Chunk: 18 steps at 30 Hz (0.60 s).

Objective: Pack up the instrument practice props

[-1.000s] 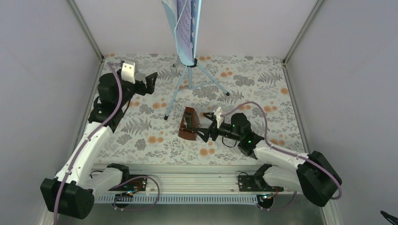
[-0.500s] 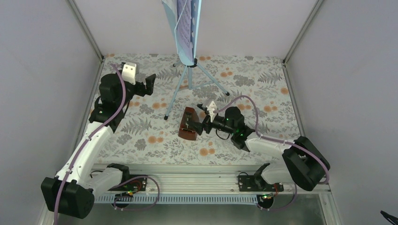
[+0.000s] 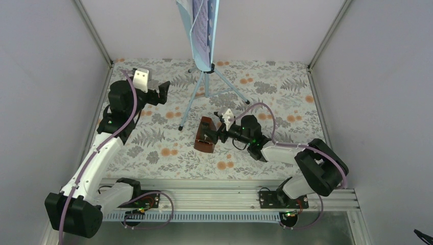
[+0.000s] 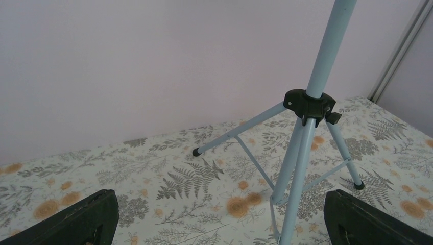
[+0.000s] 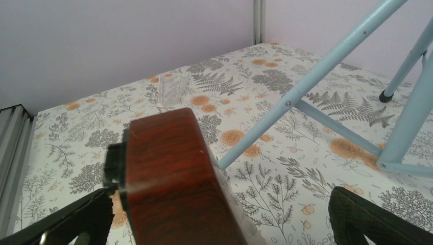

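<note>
The reddish-brown wooden metronome point(image 3: 206, 136) stands on the floral mat in the middle; it shows at the lower left of centre in the right wrist view point(image 5: 171, 178). My right gripper point(image 3: 216, 134) is open, its jaws either side of the metronome, the left fingertip point(image 5: 66, 219) close to its side, the right one well apart. The pale-blue music stand point(image 3: 205, 30) stands at the back on tripod legs point(image 4: 301, 148). White and lilac sheet-music pages point(image 3: 200, 23) rest on it. My left gripper point(image 3: 164, 91) is open and empty, left of the tripod and pointing at it point(image 4: 219, 224).
Grey walls enclose the floral mat point(image 3: 153, 148) on three sides. The tripod's front leg point(image 5: 306, 84) slants down just behind the metronome. A metal rail point(image 3: 204, 196) with both arm bases runs along the near edge.
My right gripper has moved left, bringing its open jaws around the metronome. My left gripper has shifted only slightly. The metronome and stand have not moved.
</note>
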Available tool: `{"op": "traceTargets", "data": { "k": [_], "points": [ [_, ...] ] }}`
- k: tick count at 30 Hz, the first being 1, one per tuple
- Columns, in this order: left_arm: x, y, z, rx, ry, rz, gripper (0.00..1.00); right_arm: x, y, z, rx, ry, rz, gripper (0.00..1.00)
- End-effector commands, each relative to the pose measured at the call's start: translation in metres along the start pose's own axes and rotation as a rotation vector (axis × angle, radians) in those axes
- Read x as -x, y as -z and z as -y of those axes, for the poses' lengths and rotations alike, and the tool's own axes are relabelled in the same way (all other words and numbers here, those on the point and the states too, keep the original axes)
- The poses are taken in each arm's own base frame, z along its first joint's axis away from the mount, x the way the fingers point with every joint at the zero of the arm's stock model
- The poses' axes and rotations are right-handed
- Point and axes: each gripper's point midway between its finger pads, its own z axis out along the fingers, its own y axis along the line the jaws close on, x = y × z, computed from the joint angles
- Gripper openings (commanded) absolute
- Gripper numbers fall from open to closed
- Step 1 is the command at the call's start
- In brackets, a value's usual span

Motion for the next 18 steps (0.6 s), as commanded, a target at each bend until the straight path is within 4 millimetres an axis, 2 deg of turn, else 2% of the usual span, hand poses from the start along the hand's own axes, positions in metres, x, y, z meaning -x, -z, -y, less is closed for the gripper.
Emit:
{"op": "traceTargets", "data": {
  "k": [1, 8, 18],
  "points": [
    [-0.007, -0.002, 0.001, -0.003, -0.011, -0.017, 1.00, 0.016, -0.003, 0.010, -0.028, 0.018, 0.055, 1.00],
    [-0.009, -0.005, 0.003, -0.014, -0.008, -0.028, 1.00, 0.012, -0.004, 0.017, -0.049, 0.013, 0.046, 1.00],
    [-0.009, -0.003, 0.002, -0.008, -0.027, -0.025, 1.00, 0.017, -0.005, 0.005, 0.055, 0.062, 0.038, 1.00]
  ]
}}
